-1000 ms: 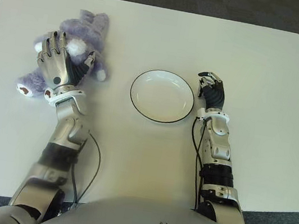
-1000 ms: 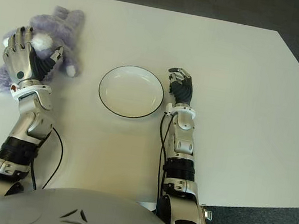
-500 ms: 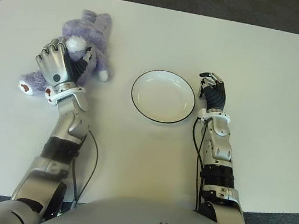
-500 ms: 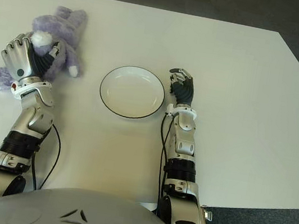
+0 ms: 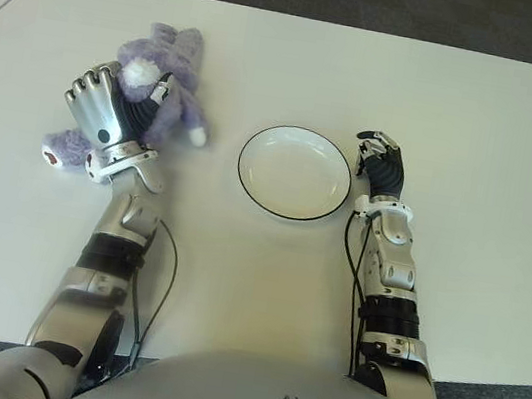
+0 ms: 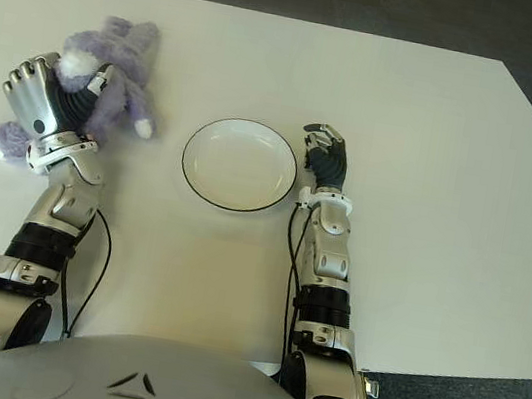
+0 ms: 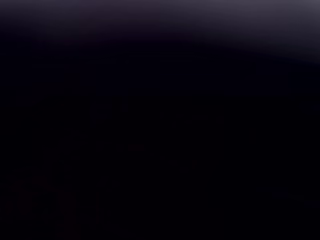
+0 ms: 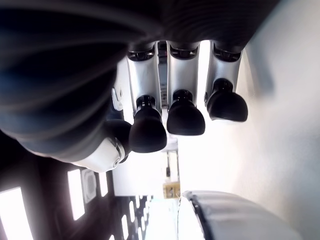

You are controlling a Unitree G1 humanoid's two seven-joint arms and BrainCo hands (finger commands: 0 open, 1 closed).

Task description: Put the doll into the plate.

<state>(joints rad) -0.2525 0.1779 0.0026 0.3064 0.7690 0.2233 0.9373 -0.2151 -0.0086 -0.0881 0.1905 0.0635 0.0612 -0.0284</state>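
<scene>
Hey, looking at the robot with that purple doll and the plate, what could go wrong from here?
The left hand is closed on only one side of the doll, so the floppy toy may slip out or drag across the table. The plate is shallow and empty, so the doll may overhang its rim. The right hand sits just right of the plate and could nudge it.

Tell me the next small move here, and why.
Probably lift: the left hand is curled around the purple doll, which seems still down on the white table. The plate sits empty to its right, so raising the doll clear before carrying it over seems sensible. The right hand shows beside the plate's right rim, holding nothing.
</scene>
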